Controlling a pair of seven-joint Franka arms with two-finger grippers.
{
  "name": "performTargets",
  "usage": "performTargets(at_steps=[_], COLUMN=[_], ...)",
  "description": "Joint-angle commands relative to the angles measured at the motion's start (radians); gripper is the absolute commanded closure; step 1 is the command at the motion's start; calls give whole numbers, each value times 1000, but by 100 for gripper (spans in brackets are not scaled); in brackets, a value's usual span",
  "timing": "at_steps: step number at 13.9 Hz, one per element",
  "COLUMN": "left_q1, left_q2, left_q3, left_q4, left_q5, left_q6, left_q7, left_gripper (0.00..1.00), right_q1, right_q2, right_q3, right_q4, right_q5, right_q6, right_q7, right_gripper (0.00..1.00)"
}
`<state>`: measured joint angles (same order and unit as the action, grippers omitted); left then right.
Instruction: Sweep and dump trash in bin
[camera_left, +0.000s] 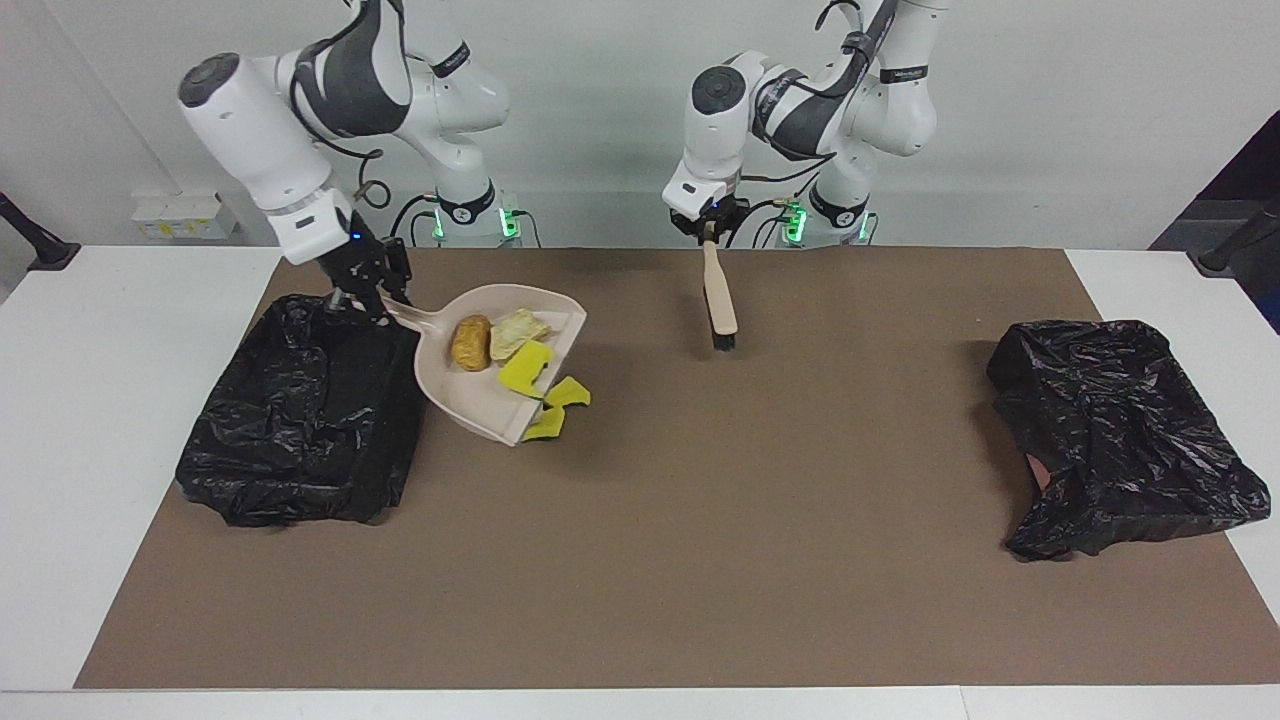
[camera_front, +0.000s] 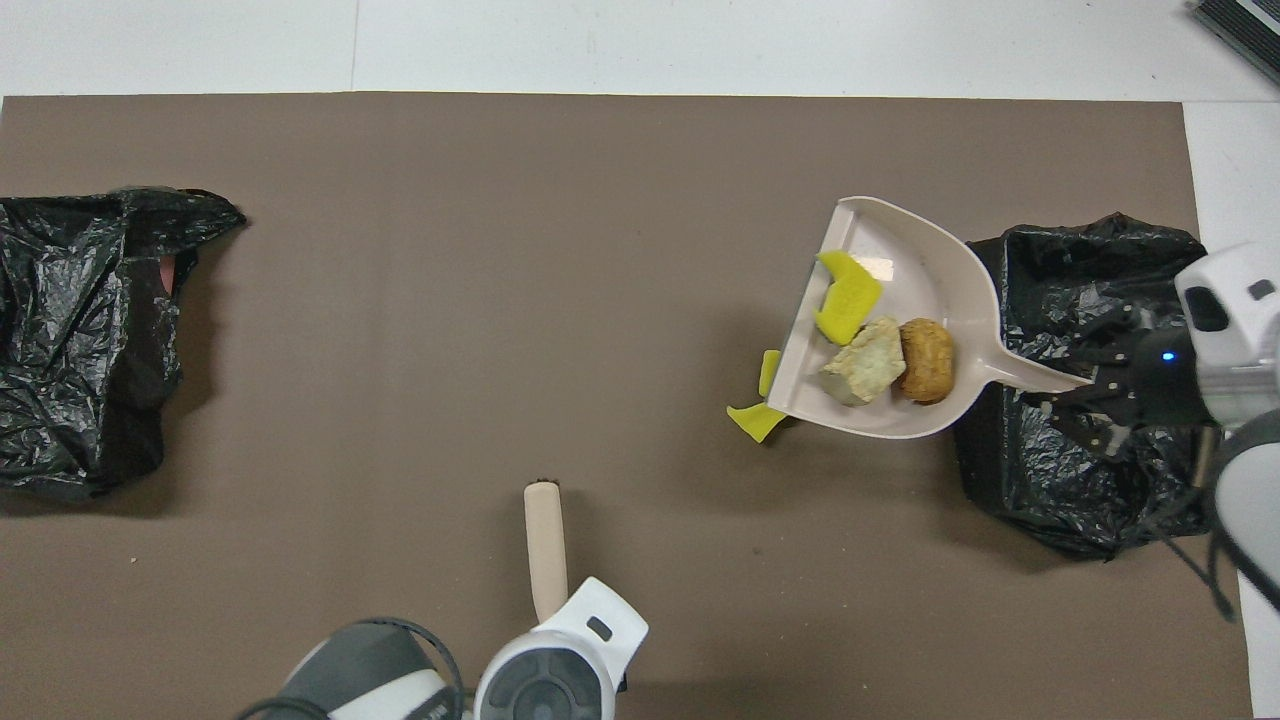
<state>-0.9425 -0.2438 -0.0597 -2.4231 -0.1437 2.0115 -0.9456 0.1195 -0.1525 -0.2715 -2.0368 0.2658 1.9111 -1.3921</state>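
My right gripper (camera_left: 372, 300) is shut on the handle of the beige dustpan (camera_left: 497, 400) and holds it up in the air. The handle end is over the rim of the black-lined bin (camera_left: 300, 430); the pan's open lip points toward the table's middle. In the pan (camera_front: 925, 270) lie three pieces of trash: an orange-brown lump (camera_left: 470, 342), a beige lump (camera_left: 517, 332) and a yellow sponge piece (camera_left: 527, 368). Two yellow scraps (camera_left: 562, 398) lie on the mat, partly under the lip. My left gripper (camera_left: 709, 230) is shut on the brush (camera_left: 718, 300), which hangs bristles down above the mat.
A second crumpled black bag (camera_left: 1120, 430) sits at the left arm's end of the table, something pink showing inside it. The brown mat (camera_left: 700, 550) covers the table between the two bags. In the overhead view the bin (camera_front: 1090, 450) lies under my right gripper (camera_front: 1095, 385).
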Motion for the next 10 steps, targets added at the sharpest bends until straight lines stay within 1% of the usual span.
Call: performTargets(at_steps=[1,2,3,4,6,8,10], left_q1=[-114,-122,-142,-175,-182,-182,-177], left_q2=[-2,-3,1,20,43,49,73], left_q3=[17,17,12,14,14,14,15], left_q4=[-59,-59,-57,-57,-54,-56,-54], left_q5=[9,0,-16,-30,-34,-47,-50], left_q6=[90,93,107,140,164,181,182], left_q7=[-106,-117,-120,-125,-121,-113,-113], left_gripper=[100,100,100,100,100,100,100], right_q1=[-9,-9,-11,-9,-11,-11,-9], right_q2=[70,74,79,79,87,100,114], right_q3=[-150,-203,-259,-288,-310,-313,-304], right_q4=[136,156,167,178,182,182,182], right_q5=[26,15,-23,-80,-189,-320,-390], right_q6=[-148,-164,-167,-165,-133,-49,-24], right_q7=[-138,-193,-240,-264,-313,-369,-419], right_gripper=[100,100,100,100,100,100,100])
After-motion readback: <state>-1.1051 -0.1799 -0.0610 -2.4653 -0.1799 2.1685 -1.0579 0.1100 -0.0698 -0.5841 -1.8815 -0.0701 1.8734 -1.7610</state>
